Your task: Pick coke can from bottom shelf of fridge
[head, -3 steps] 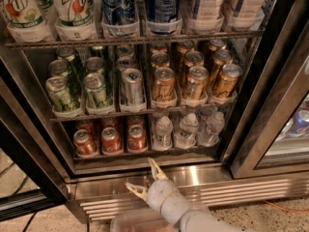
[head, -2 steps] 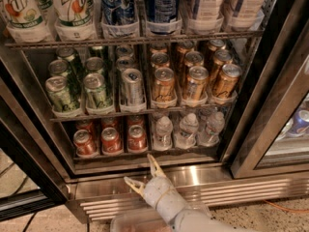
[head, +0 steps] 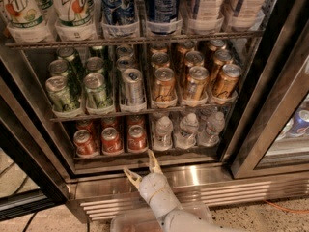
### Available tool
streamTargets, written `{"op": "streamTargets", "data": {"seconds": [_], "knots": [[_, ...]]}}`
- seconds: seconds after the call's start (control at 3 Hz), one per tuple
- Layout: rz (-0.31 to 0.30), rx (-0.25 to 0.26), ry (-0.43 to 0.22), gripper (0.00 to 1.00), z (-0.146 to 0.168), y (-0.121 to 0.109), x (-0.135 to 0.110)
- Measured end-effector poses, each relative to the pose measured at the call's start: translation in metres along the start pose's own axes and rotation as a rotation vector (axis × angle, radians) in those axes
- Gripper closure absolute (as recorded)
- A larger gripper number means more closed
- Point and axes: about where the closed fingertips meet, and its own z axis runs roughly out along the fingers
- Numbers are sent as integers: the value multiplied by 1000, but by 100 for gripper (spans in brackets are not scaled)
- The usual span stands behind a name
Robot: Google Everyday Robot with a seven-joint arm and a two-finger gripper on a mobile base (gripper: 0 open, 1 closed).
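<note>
End effector (head: 139, 162) is spread wide open and empty, touching nothing, hanging in front of the fridge's (head: 227, 178) steel base just under the bottom shelf (head: 193, 152). The coke can (head: 137, 138) sits at the front of that shelf, just above it, beside two other red cans (head: 111, 139).

My gripper (head: 139, 162), low at near centre, had two cream, pointed fingers (head: 155, 164) on a white, rounded wrist (head: 154, 191).

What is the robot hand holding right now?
Nothing. The gripper, jaws open and empty, is just below the bottom shelf.
</note>
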Motion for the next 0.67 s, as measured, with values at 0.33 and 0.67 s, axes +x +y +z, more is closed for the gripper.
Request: {"op": "streamTargets", "data": {"seconds": [0.33, 0.67], "knots": [[30, 63, -18, 39, 10, -6, -1], [52, 121, -38, 41, 19, -16, -4]]}}
